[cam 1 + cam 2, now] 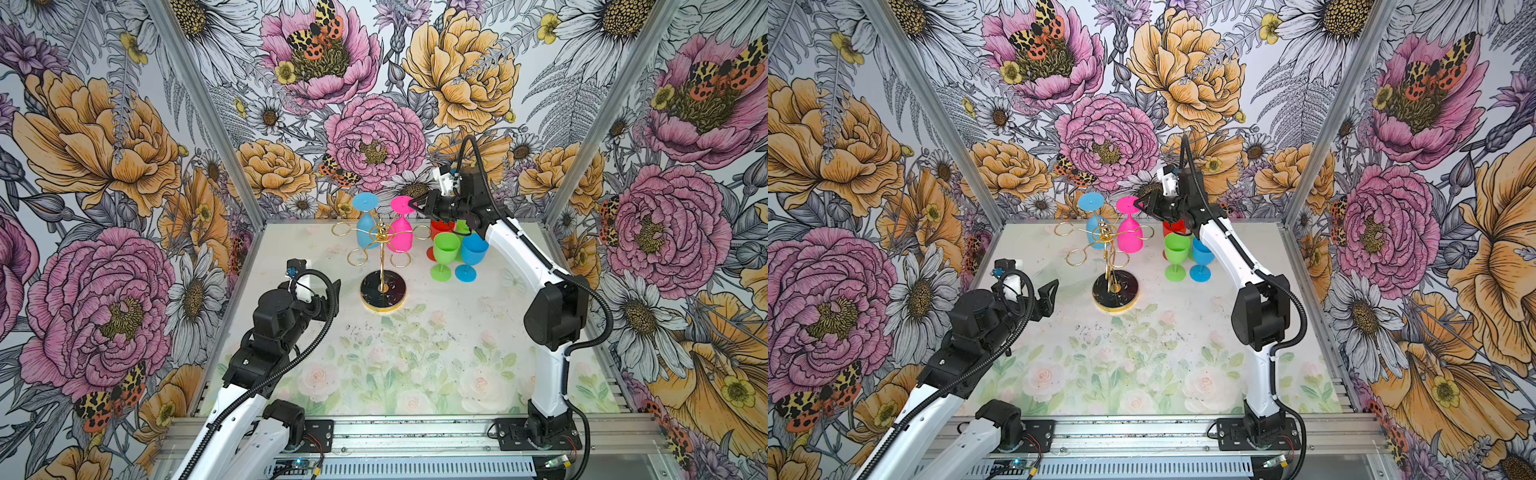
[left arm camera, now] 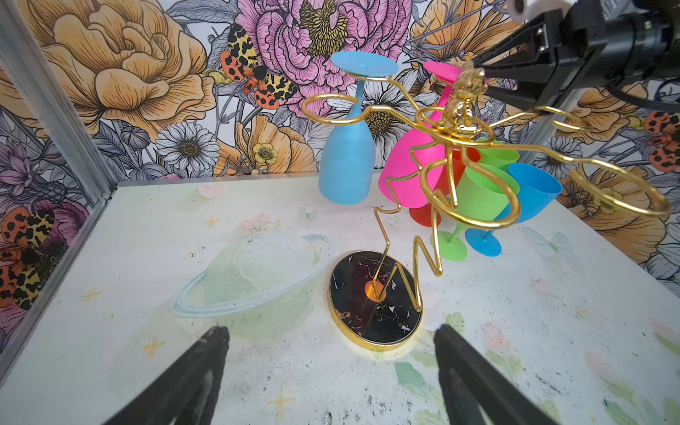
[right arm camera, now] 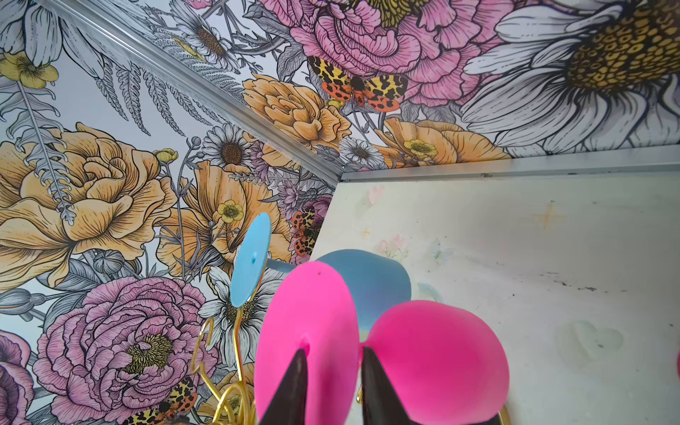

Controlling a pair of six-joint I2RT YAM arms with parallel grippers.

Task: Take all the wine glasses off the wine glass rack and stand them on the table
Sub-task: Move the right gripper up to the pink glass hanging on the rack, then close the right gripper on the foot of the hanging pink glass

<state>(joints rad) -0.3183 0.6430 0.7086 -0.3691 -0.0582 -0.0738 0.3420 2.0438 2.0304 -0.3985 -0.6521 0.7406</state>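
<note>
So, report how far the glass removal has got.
Done: four glasses stand on the table beside the wine glass rack. In hand: the right gripper has its fingers either side of the pink glass stem; a firm grip isn't clear. Left: the pink glass and the light blue glass hang on the rack. The left gripper sits open.

This is a robot test cell in a lab rather than a lived-in room. The flowered walls (image 1: 374,104) are printed panels held in bare aluminium posts (image 1: 203,104), boxing in a small tabletop (image 1: 415,353) covered with a pastel printed sheet. The left arm (image 1: 232,415) and right arm (image 1: 548,374) are bolted to a slotted aluminium rail (image 1: 415,428) at the front, with a small exposed circuit board (image 1: 297,462) below, and the props set out are a gold wine glass rack (image 1: 392,291) and bright plastic glasses (image 1: 445,247).
</note>
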